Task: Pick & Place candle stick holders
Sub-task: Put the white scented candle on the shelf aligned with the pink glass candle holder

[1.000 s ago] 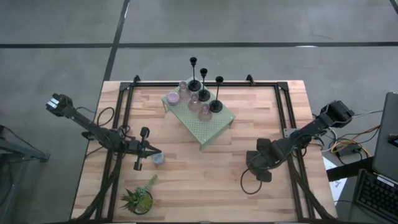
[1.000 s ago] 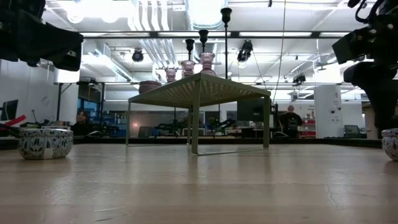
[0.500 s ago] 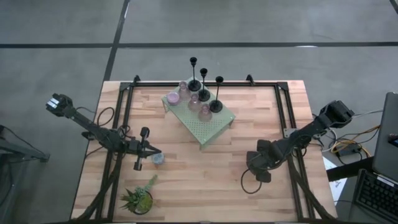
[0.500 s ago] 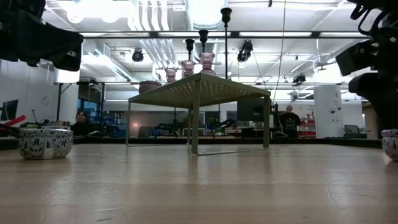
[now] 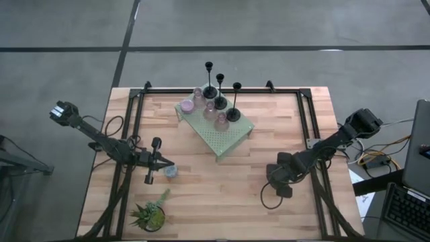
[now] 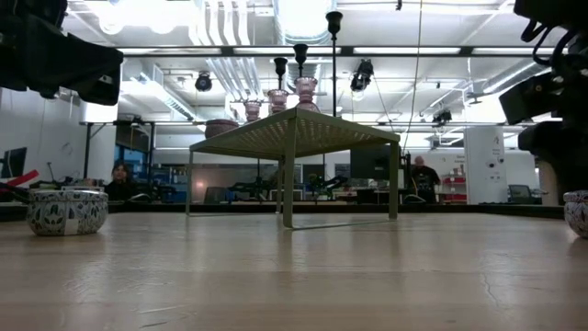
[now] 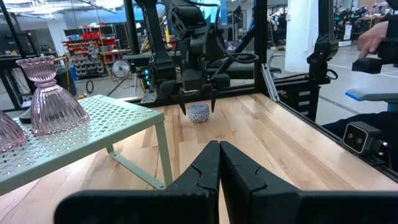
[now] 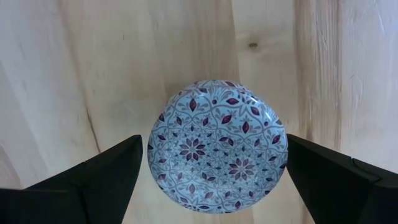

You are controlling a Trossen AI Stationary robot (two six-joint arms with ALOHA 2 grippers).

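Three black tall-stemmed holders [image 5: 220, 101] and several pink cups [image 5: 209, 111] stand on the green perforated stand [image 5: 228, 138]. A pale blue patterned cup [image 5: 171, 171] sits on the table just beside my left gripper [image 5: 161, 163], which is shut and lies level, touching nothing that I can see. My right gripper [image 8: 214, 168] points down, open, over a second patterned cup [image 8: 217, 146] that stands on the table. Its fingers stand on either side of the cup, apart from it, as the left wrist view also shows [image 7: 198, 104].
A spiky green potted plant [image 5: 151, 215] stands near the table's front left. The green stand [image 6: 294, 129] fills the far middle. Black frame rails [image 5: 134, 128] run along both sides of the table. Bare wood lies between the two arms.
My right gripper has gone down a little toward the patterned cup on the table; in the low view its dark body sinks while the cup stays where it was.
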